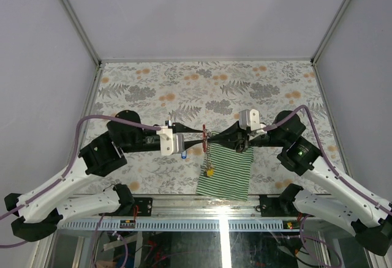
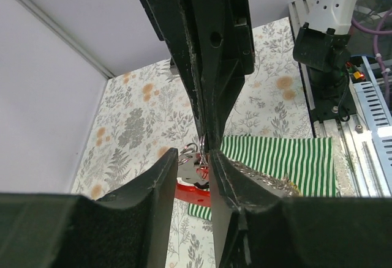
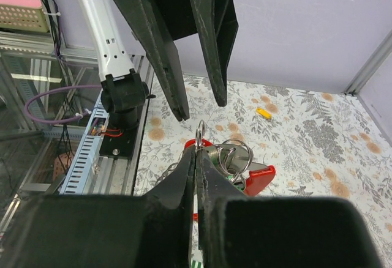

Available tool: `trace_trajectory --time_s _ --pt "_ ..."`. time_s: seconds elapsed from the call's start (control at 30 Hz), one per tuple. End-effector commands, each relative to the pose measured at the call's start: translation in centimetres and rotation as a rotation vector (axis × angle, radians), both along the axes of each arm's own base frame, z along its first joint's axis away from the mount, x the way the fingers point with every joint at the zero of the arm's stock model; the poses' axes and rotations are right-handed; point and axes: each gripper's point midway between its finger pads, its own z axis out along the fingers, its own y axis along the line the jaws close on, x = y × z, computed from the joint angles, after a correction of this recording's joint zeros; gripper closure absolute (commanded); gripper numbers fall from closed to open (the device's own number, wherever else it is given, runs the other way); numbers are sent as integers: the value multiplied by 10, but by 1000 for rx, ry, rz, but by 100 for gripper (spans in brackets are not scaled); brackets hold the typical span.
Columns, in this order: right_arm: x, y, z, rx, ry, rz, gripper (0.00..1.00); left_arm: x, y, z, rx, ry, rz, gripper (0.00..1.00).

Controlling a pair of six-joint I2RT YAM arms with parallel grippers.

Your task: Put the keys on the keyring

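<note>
The keyring hangs in mid-air between my two grippers: a red clip (image 1: 204, 132), several silver rings (image 3: 236, 155) and a grey chain (image 1: 209, 158) that ends in a yellow tag (image 1: 209, 172). My right gripper (image 3: 196, 148) is shut on one thin silver ring (image 3: 199, 132) of it. My left gripper (image 2: 195, 155) is open, its fingertips close to the red clip (image 2: 193, 193) without gripping it. A blue tag (image 1: 184, 155) shows below the left gripper. Another yellow tag (image 3: 263, 113) lies on the table.
A green-and-white striped cloth (image 1: 229, 170) lies under the grippers at the table's near edge. The floral table (image 1: 184, 90) is walled at the back and sides. A metal rail (image 1: 220, 204) runs along the near edge.
</note>
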Motion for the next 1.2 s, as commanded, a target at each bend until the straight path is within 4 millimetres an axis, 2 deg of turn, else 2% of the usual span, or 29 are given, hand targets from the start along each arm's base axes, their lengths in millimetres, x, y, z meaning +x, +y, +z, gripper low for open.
trace_trajectory --time_s 0.0,0.33,0.83,0.93,1.07,1.17 --pt "-16 -8 46 94 -123 36 100 -13 -3 17 -21 -44 -79 72" --pt "-19 -11 51 93 -137 39 100 -16 2 10 24 -46 -87 72" --pt "-21 -11 53 96 -136 50 100 -10 -6 6 49 -44 -90 78" --pt "-21 -12 54 98 -138 46 100 -10 -6 5 54 -45 -91 84" --pt "-22 -13 54 101 -140 43 100 -9 -5 7 54 -46 -82 98" --pt "-23 -15 58 109 -143 41 100 -9 -4 6 57 -44 -80 100"
